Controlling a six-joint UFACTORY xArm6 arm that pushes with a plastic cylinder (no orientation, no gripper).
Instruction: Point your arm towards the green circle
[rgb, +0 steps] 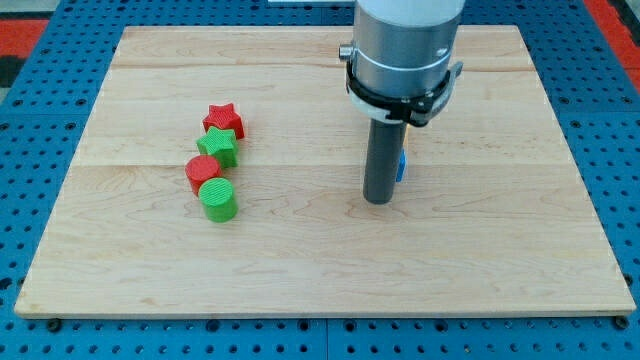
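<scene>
The green circle (217, 198) is a short green cylinder on the wooden board's (300, 270) left half. A red circle (201, 172) touches it at its upper left. Above these sit a green star (219, 146) and a red star (224, 121), all in one close column. My tip (378, 199) rests on the board well to the right of the green circle, at about the same height in the view. A blue block (402, 166) shows only as a sliver behind the rod's right side.
The board lies on a blue perforated table (40, 120). The arm's grey body (405, 50) rises from the rod to the view's top.
</scene>
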